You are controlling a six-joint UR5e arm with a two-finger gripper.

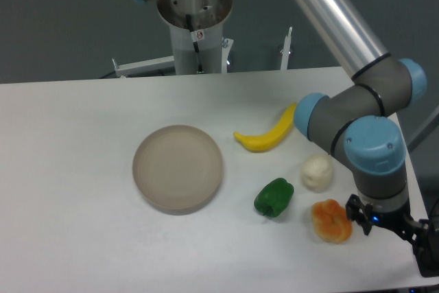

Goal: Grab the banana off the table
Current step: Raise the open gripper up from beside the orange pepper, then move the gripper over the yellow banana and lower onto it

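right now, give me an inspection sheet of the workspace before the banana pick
surface: white table with a matte top, no spills seen.
job's things: banana lies flat on the table, right of the plate, untouched, its far tip close to the arm's elbow joint.
clutter: round beige plate, empty; green pepper; white lumpy item; orange-brown bread roll near the front right edge.
grippers: gripper at bottom right, only a dark part of it made out beside the bread roll, jaw state cannot be told.
cables: thin dark cable down the robot's base column.
surroundings: grey backdrop, white metal frame behind the table.
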